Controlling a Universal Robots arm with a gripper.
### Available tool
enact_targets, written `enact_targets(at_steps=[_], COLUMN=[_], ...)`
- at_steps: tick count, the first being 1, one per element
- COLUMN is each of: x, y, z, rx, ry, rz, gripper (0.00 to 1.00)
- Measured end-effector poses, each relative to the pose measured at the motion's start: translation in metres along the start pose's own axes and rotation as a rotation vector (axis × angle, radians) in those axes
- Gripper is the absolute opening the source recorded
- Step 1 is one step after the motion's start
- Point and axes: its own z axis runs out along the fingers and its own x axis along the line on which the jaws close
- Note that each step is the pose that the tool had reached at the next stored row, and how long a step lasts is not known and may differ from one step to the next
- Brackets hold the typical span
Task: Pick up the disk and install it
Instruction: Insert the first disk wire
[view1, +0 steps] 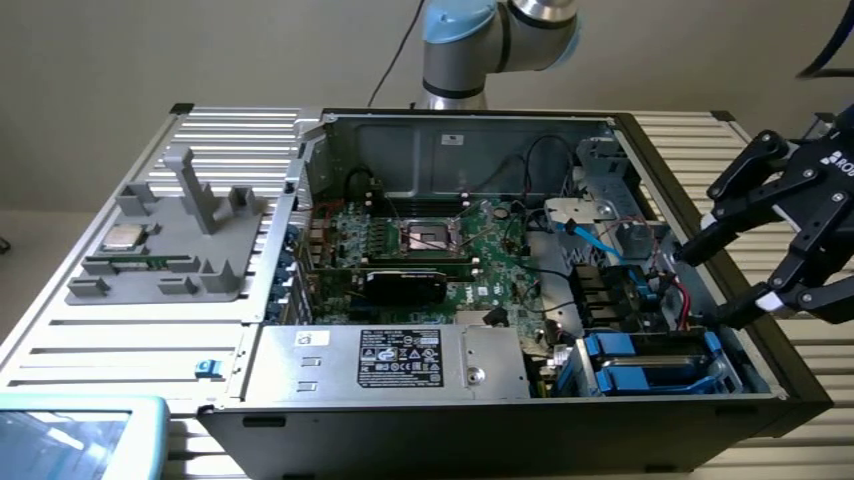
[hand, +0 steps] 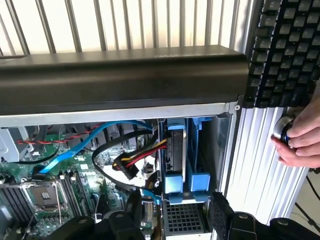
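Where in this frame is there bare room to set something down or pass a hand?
Bare slatted table between the grey fixture tray and the blue-rimmed screen. Crowded: inside the case, with cables beside the blue drive bays.

Disk (hand: 176, 145) is noted silver-grey in a bright blue frame; motherboard (view1: 501, 250) green; keyboard (hand: 285, 50) black; table (view1: 80, 350) pale, ribbed.
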Motion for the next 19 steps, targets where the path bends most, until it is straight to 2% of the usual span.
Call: enact_targets(at_steps=[3,17,19], x=[-0.0006,-0.0007,-0.0007], y=[-0.0036,-0.0037,-0.0047], z=[-0.0066,-0.0066,-0.0063], rx=[0.0000,0.0000,-0.0023], ry=[-0.0003,-0.0003,-0.0004], rz=[0.000,0.000,0.000], gripper=[0.66,0.66,0.66])
